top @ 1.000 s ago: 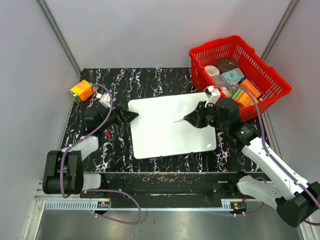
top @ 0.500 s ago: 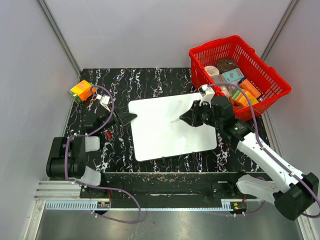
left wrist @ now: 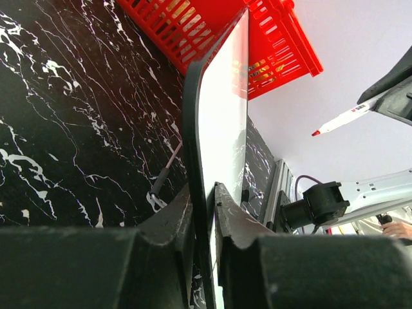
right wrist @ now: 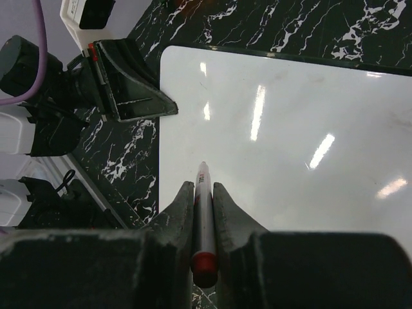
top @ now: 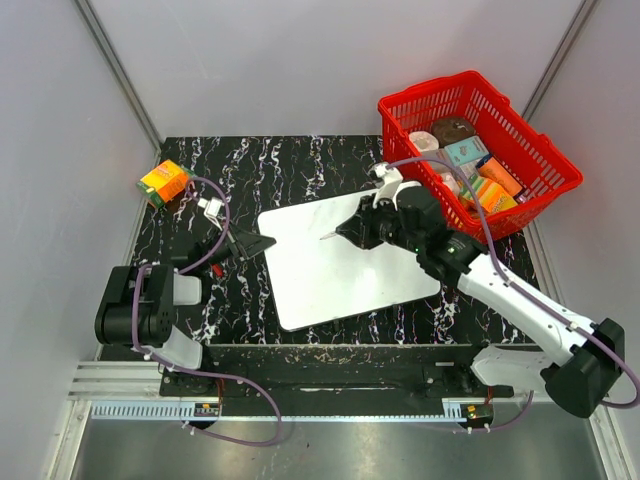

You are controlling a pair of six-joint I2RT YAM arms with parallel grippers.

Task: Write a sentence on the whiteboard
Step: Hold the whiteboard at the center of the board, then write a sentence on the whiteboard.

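Since a second ago your left gripper point(top: 258, 243) has clamped the left edge of the whiteboard point(top: 350, 275), mid-tabletop point(top: 300, 165), and your right gripper point(top: 350, 231), grasping the marker point(right wrist: 203, 193), has swung toward its far-left corner. No sentence is written yet; next, lower the tip to the blank surface.

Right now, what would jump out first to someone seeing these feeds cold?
The blank whiteboard is held up above mid-table, and the left end effector is clamped on its left edge. Over its far-left part the right end effector holds a marker, tip off the surface, with nothing written yet. A red basket of boxes sits at the far right corner.
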